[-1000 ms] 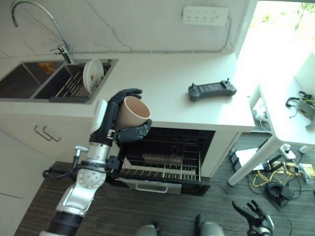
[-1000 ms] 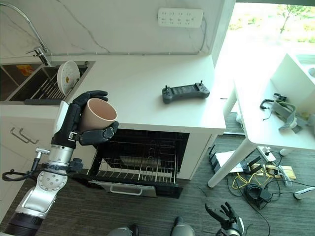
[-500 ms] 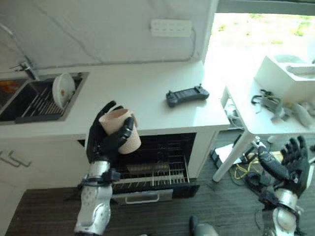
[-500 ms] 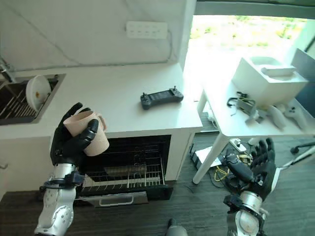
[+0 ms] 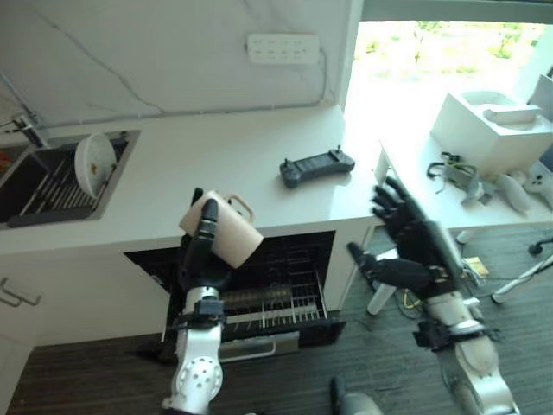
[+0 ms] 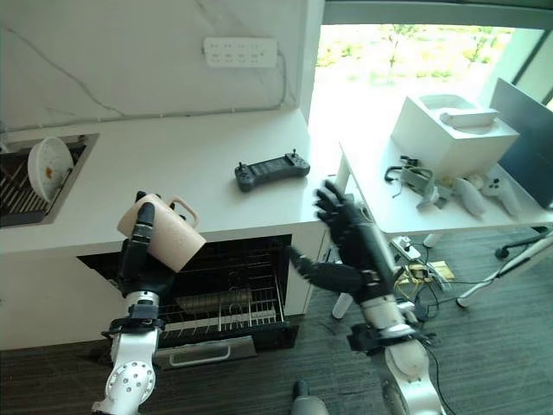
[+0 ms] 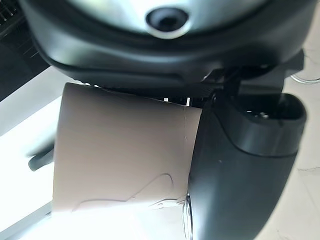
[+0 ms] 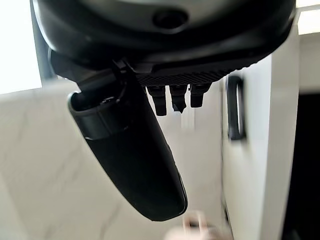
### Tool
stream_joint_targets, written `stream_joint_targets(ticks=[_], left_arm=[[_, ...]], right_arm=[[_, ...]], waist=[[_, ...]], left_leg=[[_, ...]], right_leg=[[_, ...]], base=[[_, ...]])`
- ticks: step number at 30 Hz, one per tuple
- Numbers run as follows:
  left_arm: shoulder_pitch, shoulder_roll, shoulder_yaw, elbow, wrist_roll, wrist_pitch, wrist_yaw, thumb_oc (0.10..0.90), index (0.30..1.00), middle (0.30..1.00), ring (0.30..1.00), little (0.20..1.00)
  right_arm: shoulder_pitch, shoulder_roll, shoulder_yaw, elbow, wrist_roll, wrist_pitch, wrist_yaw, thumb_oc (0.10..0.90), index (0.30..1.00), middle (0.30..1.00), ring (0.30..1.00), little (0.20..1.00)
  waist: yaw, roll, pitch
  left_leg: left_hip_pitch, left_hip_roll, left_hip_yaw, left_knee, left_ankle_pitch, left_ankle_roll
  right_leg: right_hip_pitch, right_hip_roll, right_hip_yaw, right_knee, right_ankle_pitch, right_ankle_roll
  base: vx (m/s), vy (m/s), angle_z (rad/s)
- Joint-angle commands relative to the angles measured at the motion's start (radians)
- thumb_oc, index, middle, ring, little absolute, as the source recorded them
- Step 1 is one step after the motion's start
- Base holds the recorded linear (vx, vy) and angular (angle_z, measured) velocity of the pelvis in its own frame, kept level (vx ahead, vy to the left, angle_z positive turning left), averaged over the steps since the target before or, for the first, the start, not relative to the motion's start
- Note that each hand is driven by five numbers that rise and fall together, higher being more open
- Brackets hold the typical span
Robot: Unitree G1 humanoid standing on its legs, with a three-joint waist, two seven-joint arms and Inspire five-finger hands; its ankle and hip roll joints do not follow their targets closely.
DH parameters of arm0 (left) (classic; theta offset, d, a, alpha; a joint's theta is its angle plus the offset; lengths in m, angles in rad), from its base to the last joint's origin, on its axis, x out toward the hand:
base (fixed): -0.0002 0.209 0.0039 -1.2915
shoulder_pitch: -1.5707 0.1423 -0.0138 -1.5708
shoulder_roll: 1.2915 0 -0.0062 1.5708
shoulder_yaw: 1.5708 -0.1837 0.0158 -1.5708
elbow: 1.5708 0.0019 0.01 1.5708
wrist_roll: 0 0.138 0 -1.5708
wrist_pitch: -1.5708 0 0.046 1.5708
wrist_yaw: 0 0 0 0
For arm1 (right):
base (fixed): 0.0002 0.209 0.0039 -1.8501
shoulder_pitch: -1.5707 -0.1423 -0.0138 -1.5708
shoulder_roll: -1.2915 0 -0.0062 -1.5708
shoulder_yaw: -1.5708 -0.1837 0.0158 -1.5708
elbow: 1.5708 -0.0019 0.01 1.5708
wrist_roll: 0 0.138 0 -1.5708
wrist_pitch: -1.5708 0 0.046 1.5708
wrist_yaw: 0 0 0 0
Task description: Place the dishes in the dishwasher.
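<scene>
Since half a second ago: right hand (image 5: pixel 413 242) has risen from low at the floor side to front-edge height of the bench (image 5: pixel 207 164), past its right end; the cup (image 5: pixel 221 229) has tipped further over in the left hand (image 5: pixel 203 253), and the camera has shifted as well.

Item, cup: pale beige-pink mug, smooth matte wall, one loop handle on the side turned toward the bench. Held tilted, mouth angled up and to the left, base down to the right. Location: in the air just off the front edge of the bench, above the open dishwasher (image 5: pixel 251 298).

Item, left hand: fingers curled round the cup wall from below and behind, clamped on it. The wrist view shows the thumb (image 7: pixel 240 165) pressed along the cup's side. The tilt is probably a start on turning the mouth down for racking.

Item, right hand: fingers spread and straight, holding nothing, likely raised to steady or receive.

Item, dishwasher rack (image 5: pixel 268 307): wire basket pulled forward under the bench, ready to take the cup.

Other stock: plate (image 5: pixel 91 162) standing on edge in the sink (image 5: pixel 43 186) at the left end of the bench; black controller (image 5: pixel 316 166) near the right front corner.
</scene>
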Motion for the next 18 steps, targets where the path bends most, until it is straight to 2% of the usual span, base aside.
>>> stream_joint_targets(ticks=[1,5,9,12,13,18], left_arm=[[-0.118,0.028,-0.003,-0.105,0.081,-0.059,-0.047,0.4,0.3,0.3,0.3,0.3],[-0.131,0.03,-0.028,-0.089,0.131,-0.06,-0.035,0.4,0.3,0.3,0.3,0.3],[-0.152,0.039,-0.065,-0.07,0.197,-0.073,-0.012,0.4,0.3,0.3,0.3,0.3],[-0.163,0.039,-0.075,-0.056,0.222,-0.085,0.002,0.4,0.3,0.3,0.3,0.3],[-0.175,0.041,-0.084,-0.046,0.266,-0.102,0.03,0.4,0.3,0.3,0.3,0.3],[-0.2,0.052,-0.093,-0.016,0.381,-0.146,0.082,0.4,0.3,0.3,0.3,0.3]], right_arm=[[-0.129,-0.02,-0.03,-0.087,0.001,-0.004,-0.006,0.8,0.9,0.9,0.9,0.9],[-0.183,-0.028,0.027,-0.082,0.002,0.041,-0.022,0.8,0.9,0.9,0.9,0.9],[-0.258,-0.029,0.093,-0.056,-0.012,0.091,-0.091,0.8,0.9,0.9,0.9,0.9],[-0.285,-0.022,0.108,-0.047,-0.009,0.104,-0.112,0.8,0.9,0.9,0.9,0.9],[-0.313,-0.016,0.125,-0.039,-0.008,0.135,-0.132,0.8,0.9,0.9,0.9,0.9],[-0.357,-0.004,0.158,-0.024,-0.021,0.177,-0.13,0.8,0.9,0.9,0.9,0.9]], waist=[[0.021,0.008,-0.051],[0.043,0.005,-0.057],[0.073,0.001,-0.061],[0.079,0.0,-0.062],[0.085,-0.002,-0.061],[0.091,-0.004,-0.061]], left_leg=[[-0.024,0.006,-0.08,0.029,-0.128,0.021],[-0.03,0.004,-0.094,0.029,-0.124,0.018],[-0.036,0.0,-0.11,0.029,-0.121,0.014],[-0.037,-0.001,-0.114,0.029,-0.12,0.013],[-0.036,-0.002,-0.116,0.029,-0.118,0.012],[-0.034,-0.003,-0.117,0.029,-0.117,0.012]], right_leg=[[0.059,-0.04,-0.084,0.14,-0.291,0.039],[0.064,-0.043,-0.098,0.14,-0.292,0.036],[0.073,-0.046,-0.119,0.14,-0.296,0.031],[0.075,-0.046,-0.123,0.14,-0.296,0.029],[0.077,-0.046,-0.125,0.14,-0.296,0.028],[0.08,-0.045,-0.127,0.14,-0.297,0.025]], base=[[0.0,-0.03,0.14],[0.01,-0.023,0.19],[-0.01,-0.027,0.12],[0.0,-0.014,0.07],[0.0,0.0,0.0],[-0.01,-0.003,0.02]])
